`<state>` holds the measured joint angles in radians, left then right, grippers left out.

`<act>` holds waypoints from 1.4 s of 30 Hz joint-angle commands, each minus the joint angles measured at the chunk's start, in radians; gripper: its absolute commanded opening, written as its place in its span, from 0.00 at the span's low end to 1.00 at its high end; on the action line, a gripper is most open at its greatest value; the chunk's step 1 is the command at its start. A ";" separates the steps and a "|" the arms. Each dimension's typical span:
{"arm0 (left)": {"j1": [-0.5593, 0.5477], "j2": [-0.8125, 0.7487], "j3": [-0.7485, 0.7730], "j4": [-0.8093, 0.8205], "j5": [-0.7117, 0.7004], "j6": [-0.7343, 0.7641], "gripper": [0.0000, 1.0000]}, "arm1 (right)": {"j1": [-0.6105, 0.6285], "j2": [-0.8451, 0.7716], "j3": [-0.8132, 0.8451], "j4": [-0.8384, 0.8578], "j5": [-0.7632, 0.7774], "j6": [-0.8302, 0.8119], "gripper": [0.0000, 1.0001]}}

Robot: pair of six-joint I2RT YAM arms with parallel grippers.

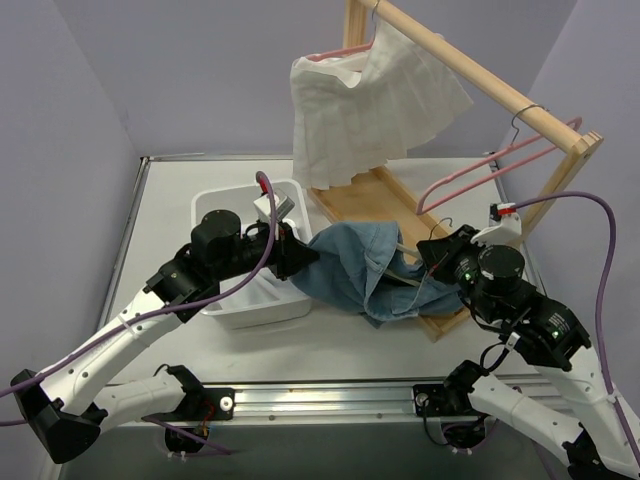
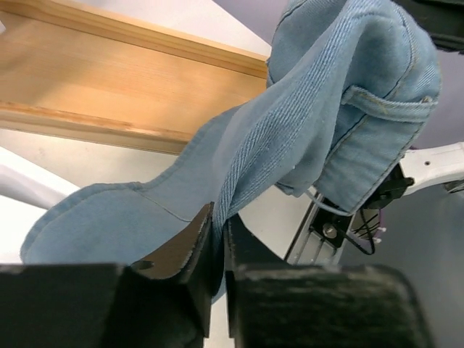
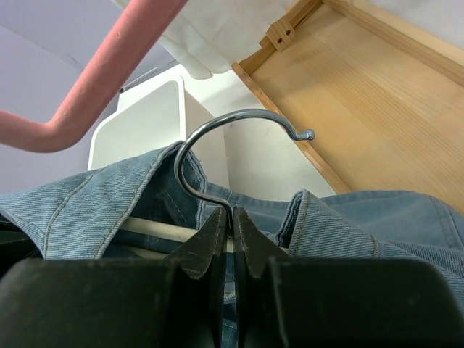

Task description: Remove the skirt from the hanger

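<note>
looking down from the top camera, i found the denim skirt (image 1: 355,272) slung between my two claws, draped over the near end of the wooden rack base (image 1: 372,195) and reaching to the right rim of the white bin (image 1: 213,208). its long axis ran left to right across the table (image 1: 165,190), close to the line joining the claws.

the left claw (image 2: 217,221) was narrowed onto the skirt's left edge, with a fold of denim pinched between its fingers. the right claw (image 3: 228,217) was clamped tight on the hanger (image 3: 309,135) at the neck, just under the metal hook, with the waistband bunched on both sides of it.

so the cloth lay to the right of the left claw, and the hanger was fixed at the far right end. i judged that the coming move turned on this: drawing the left claw leftward over the bin, away from the right claw, should slide the skirt off. i could not tell if clips gripped the waistband.
</note>
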<state>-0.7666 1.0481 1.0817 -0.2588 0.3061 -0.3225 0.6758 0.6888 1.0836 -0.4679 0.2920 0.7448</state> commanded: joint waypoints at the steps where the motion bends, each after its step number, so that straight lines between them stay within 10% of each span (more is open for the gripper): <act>1: -0.005 -0.017 0.043 -0.011 -0.039 0.014 0.13 | 0.007 -0.025 0.062 0.025 0.091 0.031 0.00; 18: 0.016 -0.005 0.280 -0.120 -0.616 -0.006 0.02 | 0.007 -0.101 0.019 -0.136 0.141 0.057 0.00; 33: 0.078 -0.013 0.313 -0.207 -0.684 0.062 0.02 | 0.007 -0.172 -0.019 -0.245 0.269 0.093 0.00; 42: 0.075 -0.028 0.196 -0.185 -0.386 0.049 0.03 | 0.007 -0.138 -0.005 -0.201 0.233 0.050 0.00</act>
<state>-0.6968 1.0183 1.2636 -0.5125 -0.1772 -0.3008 0.6891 0.5041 1.0637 -0.6765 0.4641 0.8333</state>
